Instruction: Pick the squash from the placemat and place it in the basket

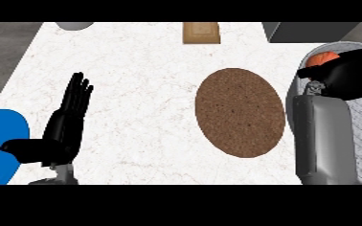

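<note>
Squash (324,58) half-hidden by right hand (339,74)

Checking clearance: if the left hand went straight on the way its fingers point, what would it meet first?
Nothing close. The left hand points up-view over bare counter; the grey object at the far edge lies roughly in line, though height is unclear.

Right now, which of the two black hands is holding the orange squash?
The right hand, at the view's right edge over the grey basket, curls round the orange squash. The left hand rests open, fingers straight.

Your left hand (65,119) rests open at the near left, fingers straight and pointing far. Your right hand (338,76), at the far right, curls its fingers round something orange.
</note>
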